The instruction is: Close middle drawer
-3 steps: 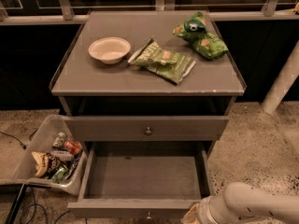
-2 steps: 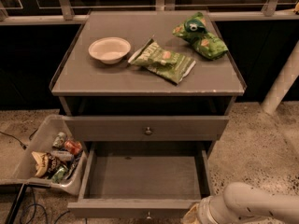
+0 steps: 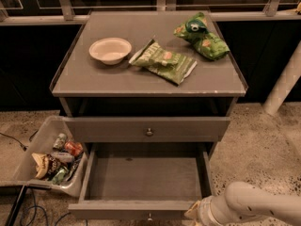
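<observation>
Camera view: the middle drawer (image 3: 136, 209) stands pulled far out of the grey cabinet. Its floor is bare, and its plain front with the small knob (image 3: 149, 216) sits at the bottom edge of the picture. I place everything else from that drawer.

My tool (image 3: 194, 212) is at the right end of the drawer's front, close against the corner, and my pale arm (image 3: 249, 206) runs off to the right. From here I cannot tell how far open the tool is, or whether it has hold of anything.

Just above the drawer is the top drawer front (image 3: 188, 128) with its own knob, all but shut. Above that on the worktop (image 3: 94, 81) are a white bowl (image 3: 110, 50), a green crisp bag (image 3: 163, 61) lying flat, and a second green bag (image 3: 201, 36) further back and to the right. To the left of the drawer, on the floor, a clear bin (image 3: 35, 147) holds cans and wrappers.

Over the last second nothing has moved that I can see, though whether my tool has opened or closed I cannot tell. The drawer is as far out as it was, and my arm stays at the same corner. I judge the closing push has not yet begun. The task is all still to do, and it needs a steady shove straight in on the front.
</observation>
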Robot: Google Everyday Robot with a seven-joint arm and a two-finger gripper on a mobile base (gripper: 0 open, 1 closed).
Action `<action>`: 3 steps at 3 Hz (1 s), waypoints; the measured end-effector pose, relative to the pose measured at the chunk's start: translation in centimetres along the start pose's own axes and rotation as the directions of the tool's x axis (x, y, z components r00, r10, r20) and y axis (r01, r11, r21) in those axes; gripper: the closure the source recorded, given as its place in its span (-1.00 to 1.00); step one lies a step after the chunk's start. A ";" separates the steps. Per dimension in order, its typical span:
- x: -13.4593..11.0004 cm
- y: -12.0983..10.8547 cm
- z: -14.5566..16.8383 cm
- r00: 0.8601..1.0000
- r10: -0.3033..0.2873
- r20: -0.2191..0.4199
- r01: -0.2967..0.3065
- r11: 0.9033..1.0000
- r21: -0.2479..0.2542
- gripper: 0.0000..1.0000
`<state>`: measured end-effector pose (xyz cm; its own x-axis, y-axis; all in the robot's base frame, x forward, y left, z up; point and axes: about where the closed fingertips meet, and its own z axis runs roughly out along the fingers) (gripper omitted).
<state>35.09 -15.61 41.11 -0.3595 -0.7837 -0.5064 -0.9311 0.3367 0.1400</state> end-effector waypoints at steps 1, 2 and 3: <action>-0.2 0.0 0.2 1.000 0.002 0.013 -0.002 1.000 -0.004 -1.00; -1.7 -1.4 1.0 0.997 -0.005 0.071 0.008 0.999 -0.045 -0.62; -4.1 -6.0 0.3 0.990 -0.018 0.136 0.023 0.999 -0.030 -0.16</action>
<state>42.15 -14.26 42.05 -0.3308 -0.7113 -0.6202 -0.9404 0.3030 0.1542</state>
